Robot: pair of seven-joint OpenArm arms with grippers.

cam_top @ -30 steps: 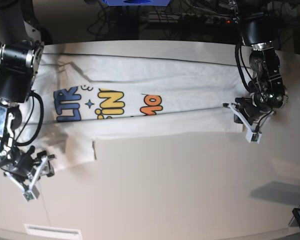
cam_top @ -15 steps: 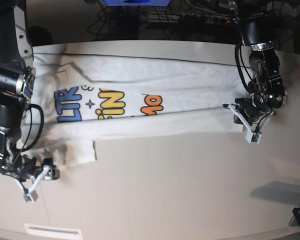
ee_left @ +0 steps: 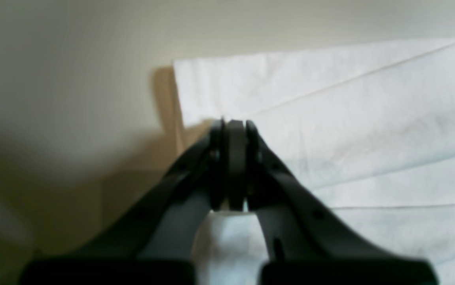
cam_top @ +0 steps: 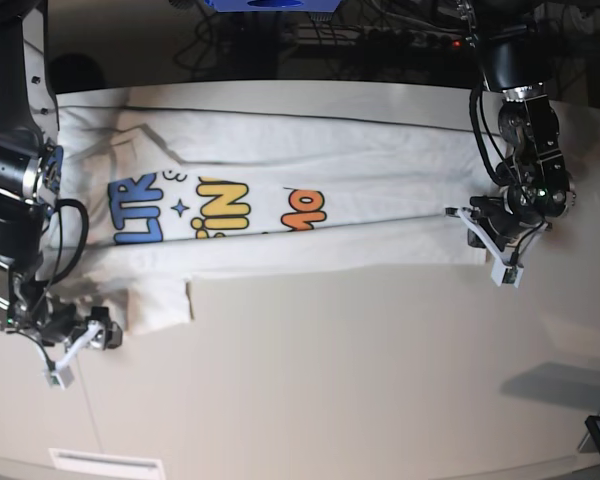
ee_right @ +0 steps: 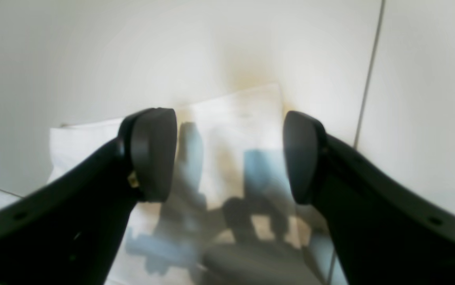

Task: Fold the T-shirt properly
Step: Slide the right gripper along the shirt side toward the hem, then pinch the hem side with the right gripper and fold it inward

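Across the far half of the tabletop (cam_top: 380,380), base view: the T-shirt (cam_top: 280,150) lies spread in a long band, print side partly showing, blue and yellow letters toward the view's left, orange at mid-band. One sleeve flap hangs toward the near edge at the left end. Left gripper (cam_top: 488,240) sits at the shirt's right-hand end, pinching the hem corner. Right gripper (cam_top: 72,350) hovers just off the sleeve flap near the left edge, touching nothing I can make out. Cables and dark gear line the far edge; a dark tablet-like corner shows at the near right corner, well apart from the cloth.

Left wrist view: left gripper (ee_left: 229,158) clenched, a sliver of white cloth caught between the pads; shirt corner (ee_left: 219,83) flat just beyond. Risk, as I judge it: the bite looks shallow, so any pull could slip the hem free, or drag only the top layer and skew the fold.

Right wrist view: right gripper (ee_right: 229,154) released, jaws wide, empty; pale cloth edge (ee_right: 227,130) lies below between the pads, blurred. Risk: closing here may catch too little cloth or the wrong layer; uneven lifts by the two arms would wrinkle the band. Nothing visibly blocks either arm.
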